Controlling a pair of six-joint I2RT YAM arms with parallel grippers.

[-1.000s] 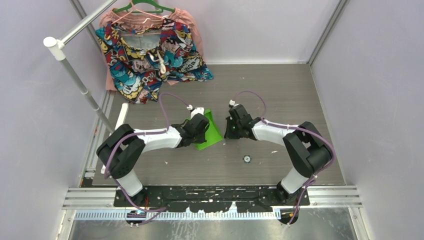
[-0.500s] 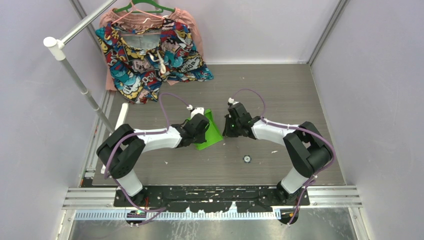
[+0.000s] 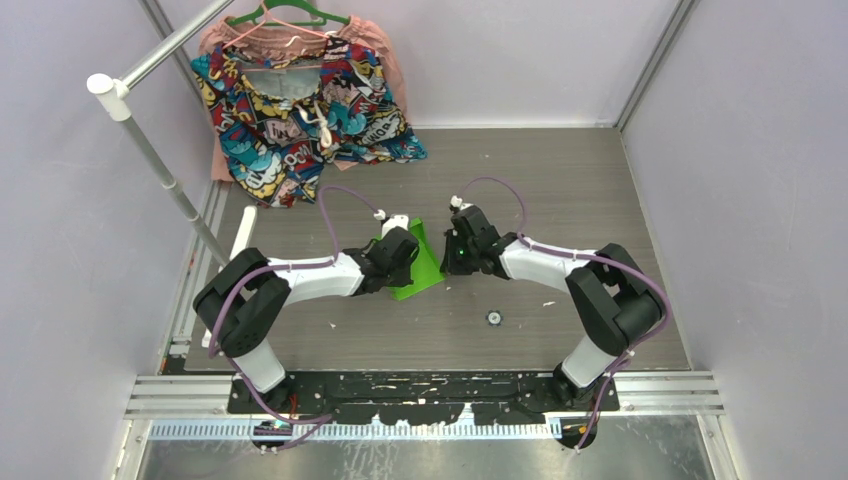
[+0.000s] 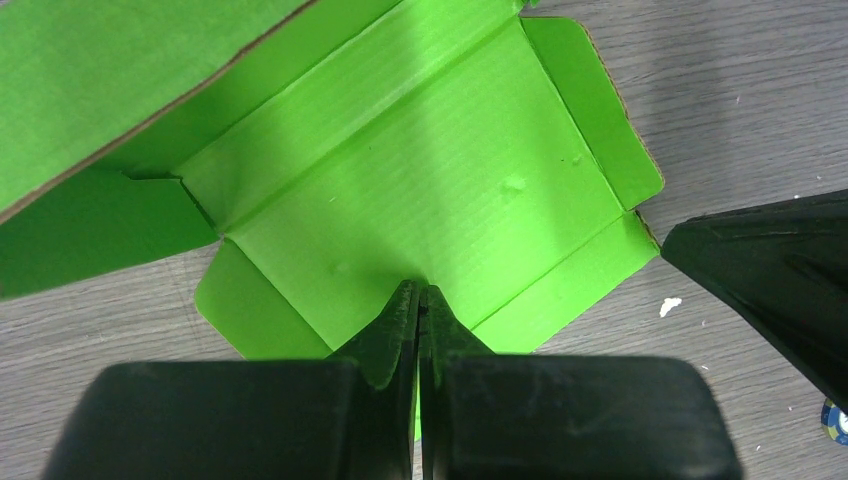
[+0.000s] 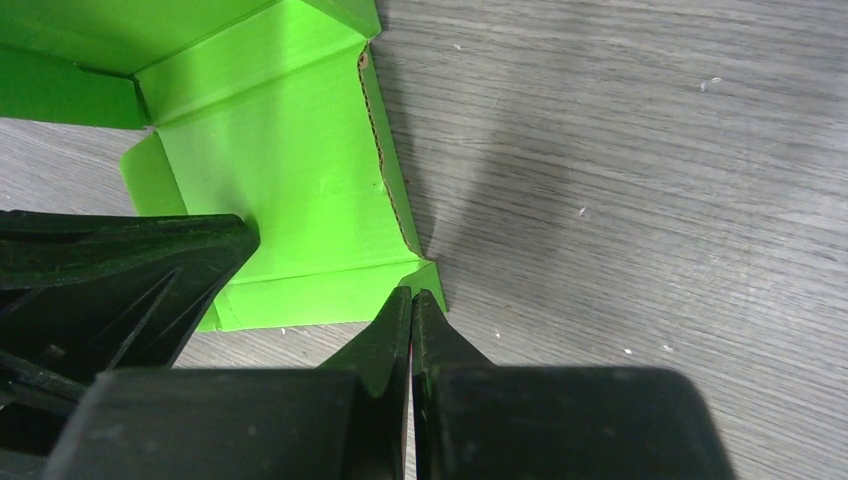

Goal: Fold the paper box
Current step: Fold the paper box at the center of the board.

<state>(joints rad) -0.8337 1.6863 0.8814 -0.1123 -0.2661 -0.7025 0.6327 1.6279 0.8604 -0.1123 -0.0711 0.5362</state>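
The paper box [image 3: 430, 268] is a lime-green die-cut sheet lying partly folded on the table between both arms. In the left wrist view its creased main panel [image 4: 420, 190] lies flat, with one large flap raised at the upper left. My left gripper [image 4: 418, 290] is shut, and its tips rest on the near edge of that panel. My right gripper [image 5: 411, 295] is also shut, tips at the small corner tab on the paper box's [image 5: 290, 190] right side. From above, the left gripper [image 3: 405, 255] and right gripper [image 3: 452, 262] sit close on either side.
A colourful patterned garment [image 3: 300, 100] hangs on a pink hanger at the back left, beside a slanted white rail [image 3: 150, 150]. A small round object [image 3: 493, 318] lies on the grey table near the right arm. Walls close in on three sides.
My right gripper has crept a little to the left, closer to the box's right edge. The left gripper and the box have stayed put.
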